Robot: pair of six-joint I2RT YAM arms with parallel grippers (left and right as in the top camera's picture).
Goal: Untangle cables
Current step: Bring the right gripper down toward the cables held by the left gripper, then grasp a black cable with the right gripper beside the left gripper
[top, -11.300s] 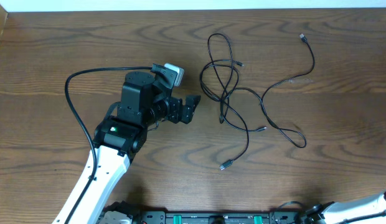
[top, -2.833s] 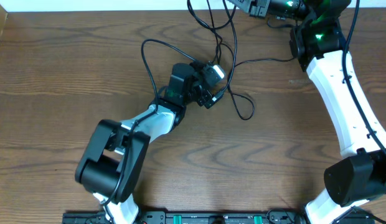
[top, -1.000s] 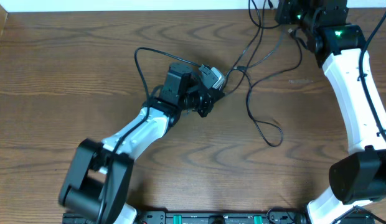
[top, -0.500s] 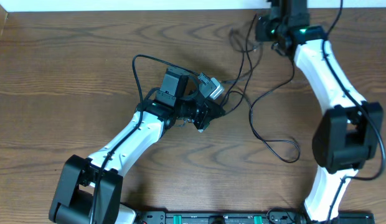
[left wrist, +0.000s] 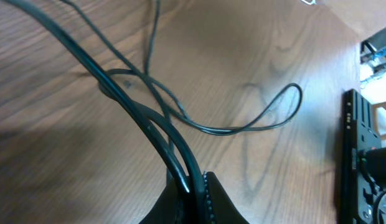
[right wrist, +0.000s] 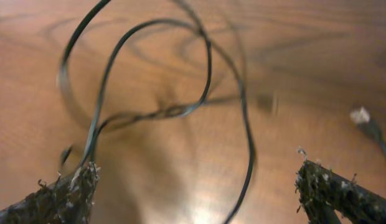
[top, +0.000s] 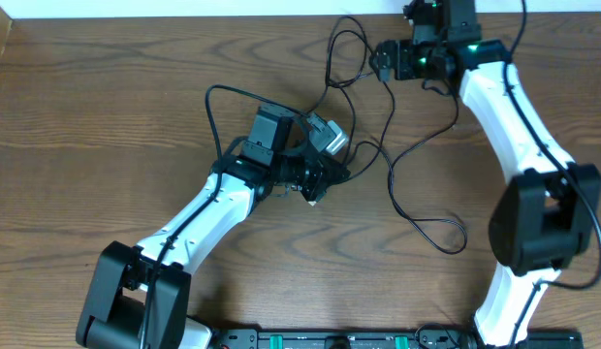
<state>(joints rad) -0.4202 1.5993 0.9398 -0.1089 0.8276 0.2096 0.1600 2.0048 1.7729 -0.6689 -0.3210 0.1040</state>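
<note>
- The cables (top: 391, 126) are bunched on the desk (top: 87, 97) between the two arms, and a loop (left wrist: 230, 129) is left trailing flat on the wood.
- Two black strands are pinched in the closed left hand (left wrist: 192, 190), probably so that the tangle is anchored while other strands are drawn away.
- The right hand (top: 381, 61) is spread wide and nothing is held. A strand is seen just beside one finger (right wrist: 68, 193), but contact cannot be told.
- The far desk edge lies close behind the right hand, so little room is offered there. Bare wood is available to the right and on the near side, where strands could be spread out.
</note>
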